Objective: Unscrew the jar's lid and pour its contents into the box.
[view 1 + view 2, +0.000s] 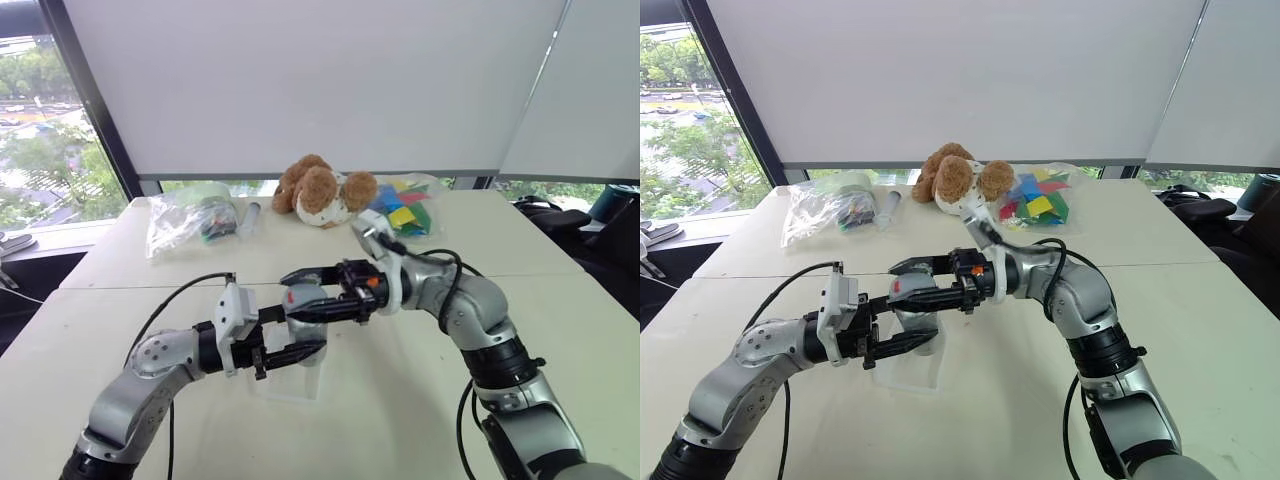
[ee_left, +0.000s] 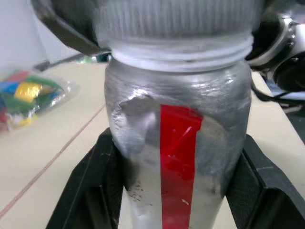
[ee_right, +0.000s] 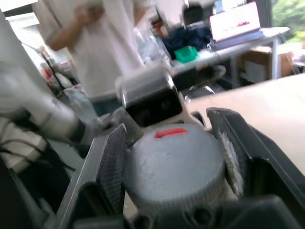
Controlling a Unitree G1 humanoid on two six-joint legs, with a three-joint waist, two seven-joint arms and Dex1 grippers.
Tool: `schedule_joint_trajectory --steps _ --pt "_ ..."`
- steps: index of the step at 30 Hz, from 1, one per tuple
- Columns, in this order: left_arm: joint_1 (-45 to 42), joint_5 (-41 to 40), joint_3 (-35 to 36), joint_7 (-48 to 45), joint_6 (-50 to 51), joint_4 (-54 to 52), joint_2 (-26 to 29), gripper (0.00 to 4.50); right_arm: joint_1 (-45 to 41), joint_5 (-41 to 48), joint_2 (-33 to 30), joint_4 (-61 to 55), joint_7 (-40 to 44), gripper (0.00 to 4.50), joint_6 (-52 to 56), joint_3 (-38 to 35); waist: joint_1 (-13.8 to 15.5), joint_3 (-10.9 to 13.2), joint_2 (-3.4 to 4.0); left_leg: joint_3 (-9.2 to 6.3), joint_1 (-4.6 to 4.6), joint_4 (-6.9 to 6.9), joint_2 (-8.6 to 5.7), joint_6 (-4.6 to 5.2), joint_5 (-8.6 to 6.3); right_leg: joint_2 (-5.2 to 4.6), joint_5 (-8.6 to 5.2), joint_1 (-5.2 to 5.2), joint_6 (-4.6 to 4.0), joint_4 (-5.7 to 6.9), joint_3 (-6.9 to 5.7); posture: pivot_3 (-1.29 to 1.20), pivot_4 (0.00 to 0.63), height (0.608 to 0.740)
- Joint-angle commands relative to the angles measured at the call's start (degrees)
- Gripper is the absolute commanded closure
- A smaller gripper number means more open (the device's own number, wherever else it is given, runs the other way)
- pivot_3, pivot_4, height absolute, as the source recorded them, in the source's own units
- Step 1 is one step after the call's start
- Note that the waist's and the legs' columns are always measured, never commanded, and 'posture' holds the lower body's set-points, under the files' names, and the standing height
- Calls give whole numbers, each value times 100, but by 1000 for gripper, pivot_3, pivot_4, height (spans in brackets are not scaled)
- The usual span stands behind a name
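The silver-grey jar (image 2: 176,157) with a red stripe stands upright in mid-air, and my left gripper (image 1: 300,338) is shut on its body from the left, one black finger (image 2: 90,191) on each side. My right gripper (image 1: 902,283) comes in from the right and is shut on the ribbed grey lid (image 3: 174,162), which sits on the jar's threaded neck. A pad (image 3: 112,167) presses the lid's rim. The clear shallow box (image 1: 290,382) lies on the table directly below the jar. The contents are hidden inside the jar.
At the back of the table lie a brown plush toy (image 1: 322,190), a bag of coloured blocks (image 1: 405,212), a clear bag (image 1: 190,222) and a clear tube (image 1: 250,215). A person (image 3: 95,47) stands in the background of the right wrist view.
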Motion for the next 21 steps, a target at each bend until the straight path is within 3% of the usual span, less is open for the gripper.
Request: schedule_joint_trajectory --steps 1,5,8,11,16,21 --pt "73 -34 116 -7 -39 -98 60 2333 -65 1112 -89 -88 -491 2161 756 -889 7 0 0 -2 0 1 0 0 0 0 0 2 -1 -1 0 0 150 740" --pt "119 -167 330 77 -36 -131 67 2333 499 337 -756 5 -615 2161 22 -1286 35 0 -1 -1 -1 0 -1 0 0 -2 -2 3 -4 -4 -1 0 150 740" --pt "157 -283 526 129 1 -115 62 2333 1268 -1140 -1282 525 -250 2161 -2031 -1172 40 -1 -2 6 -1 1 -4 1 0 -3 -2 10 -2 -15 -4 0 150 740" --pt "183 -331 706 155 36 -3 106 2333 1829 -2191 -1547 1951 -210 2161 -4291 -1418 5 1 0 22 1 2 -5 1 0 -5 -1 11 2 -15 -2 0 150 740" --pt "254 -357 861 120 16 95 157 2333 1954 -2637 -1627 3624 -128 2161 -5749 -1607 -54 7 10 53 16 0 3 2 1 0 0 9 3 -4 13 0 150 740" --pt "169 -395 938 176 78 159 218 2333 2007 -2728 -1532 4991 -192 2161 -6178 -1749 -24 7 10 63 19 3 12 2 1 9 0 13 1 -3 20 0 150 740"
